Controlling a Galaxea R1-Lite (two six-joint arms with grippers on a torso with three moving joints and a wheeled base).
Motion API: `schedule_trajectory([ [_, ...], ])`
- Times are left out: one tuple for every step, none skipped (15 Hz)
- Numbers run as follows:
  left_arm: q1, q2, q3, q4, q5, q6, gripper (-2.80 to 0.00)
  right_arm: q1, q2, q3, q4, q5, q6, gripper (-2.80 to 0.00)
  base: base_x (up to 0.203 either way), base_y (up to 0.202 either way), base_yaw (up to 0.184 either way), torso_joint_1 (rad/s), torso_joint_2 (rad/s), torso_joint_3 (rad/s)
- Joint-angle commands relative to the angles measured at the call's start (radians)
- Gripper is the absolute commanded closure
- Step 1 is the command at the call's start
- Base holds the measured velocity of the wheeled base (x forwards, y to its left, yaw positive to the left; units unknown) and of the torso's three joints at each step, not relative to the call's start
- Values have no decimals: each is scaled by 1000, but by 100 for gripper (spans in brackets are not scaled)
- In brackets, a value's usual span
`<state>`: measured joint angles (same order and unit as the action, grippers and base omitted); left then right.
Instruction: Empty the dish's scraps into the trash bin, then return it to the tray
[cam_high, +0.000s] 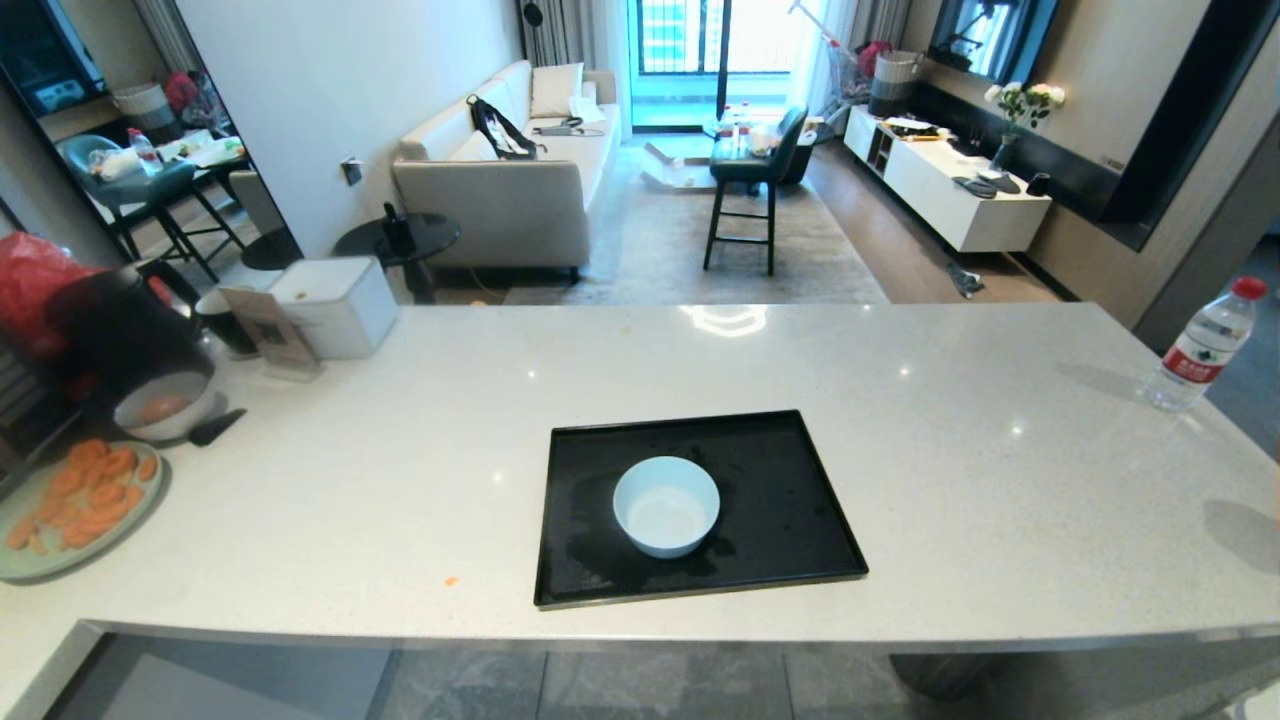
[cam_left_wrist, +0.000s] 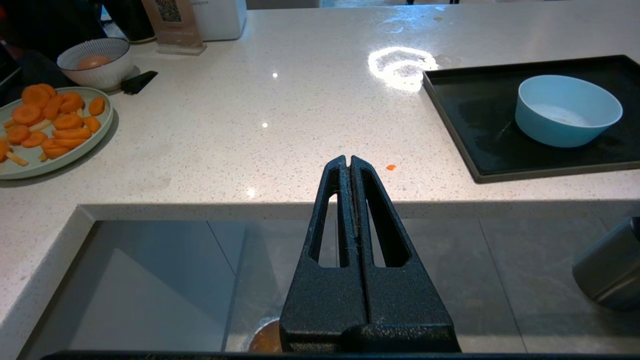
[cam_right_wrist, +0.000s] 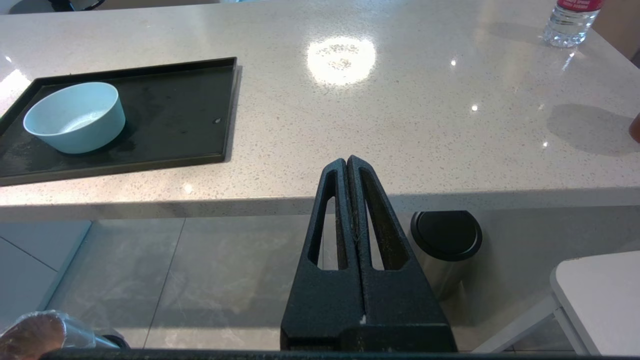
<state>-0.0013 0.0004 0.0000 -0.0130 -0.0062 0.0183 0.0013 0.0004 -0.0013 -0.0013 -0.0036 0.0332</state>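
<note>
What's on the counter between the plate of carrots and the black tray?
Mostly bare white counter; one tiny orange crumb lies near the tray. The left wrist view shows it, plate of carrots included.

Left gripper (cam_left_wrist: 347, 161), right gripper (cam_right_wrist: 346, 161): matte black textured plastic, tapered fingers with long slotted cut-outs.

Pale blue dish (cam_high: 666, 506): small, round, deep-sided, upright, no scraps visible inside, sitting on tray left of its centre. Glossy black tray (cam_high: 790, 470): large, flat, rectangular, low raised rim, lying on white desk near its front edge. Crinkled clear liner of trash bin (cam_right_wrist: 47, 335) barely visible on floor below.
</note>
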Motion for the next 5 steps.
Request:
schedule_trajectory([
  [0,0,0,-1,0,0,0,0,0,0,-1,1,1,0,0,0,0,0,0,0],
  [0,0,0,-1,0,0,0,0,0,0,-2,-1,1,0,0,0,0,0,0,0],
  [1,0,0,-1,0,0,0,0,0,0,0,1,1,0,0,0,0,0,0,0],
  [1,0,0,-1,0,0,0,0,0,0,-2,0,1,0,0,0,0,0,0,0],
  [0,0,0,-1,0,0,0,0,0,1,0,1,1,0,0,0,0,0,0,0],
])
